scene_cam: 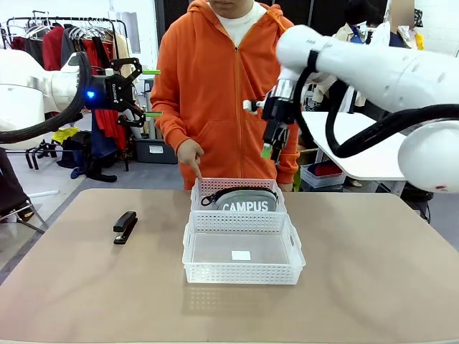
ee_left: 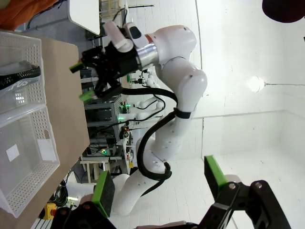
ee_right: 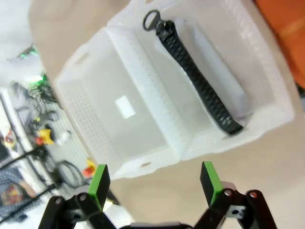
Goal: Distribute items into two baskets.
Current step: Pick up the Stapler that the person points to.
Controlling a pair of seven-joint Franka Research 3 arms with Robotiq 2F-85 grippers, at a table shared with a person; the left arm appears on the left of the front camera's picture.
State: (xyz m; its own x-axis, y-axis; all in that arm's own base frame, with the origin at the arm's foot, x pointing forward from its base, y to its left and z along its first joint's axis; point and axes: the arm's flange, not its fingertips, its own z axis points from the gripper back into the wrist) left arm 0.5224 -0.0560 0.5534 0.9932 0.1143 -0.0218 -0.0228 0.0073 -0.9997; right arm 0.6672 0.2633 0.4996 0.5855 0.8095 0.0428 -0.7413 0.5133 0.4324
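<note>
**Q:** Status, quick. Pincers?

**Me:** My left pincer (scene_cam: 148,93) is up high on my left side, well above the worktop (scene_cam: 358,287), fingers pointing sideways twd the middle. Pads are wide apart w/ nothing betw them, and the wrist cam agrees (ee_left: 159,183). My right pincer (scene_cam: 272,147) hangs fingers-down over the right end of the baskets, well clear of them, in front of the person's orange hoodie (scene_cam: 215,86). It's wide too and carrying nothing (ee_right: 153,179).

**Q:** Where's the stuff?

**Me:** The pouch (scene_cam: 246,203) lies in the far basket (scene_cam: 237,185), "CAMPUS" side facing me. From above, its black zip runs along the top w/ a ring pull at one end (ee_right: 151,20). The near basket (scene_cam: 240,272) sits right against the far one, long sides touching. It has just a small white label (scene_cam: 241,255) on its floor.

**Q:** And the stapler?

**Me:** The stapler (scene_cam: 125,227) is flat on the worktop, on my left, apart from both baskets. Neither pincer is near it.

**Q:** Person?

**Me:** Standing at the far side. One hand (scene_cam: 190,154) is down, index finger pointing at the far basket's left corner. Can't tell if it touches the rim.
</note>
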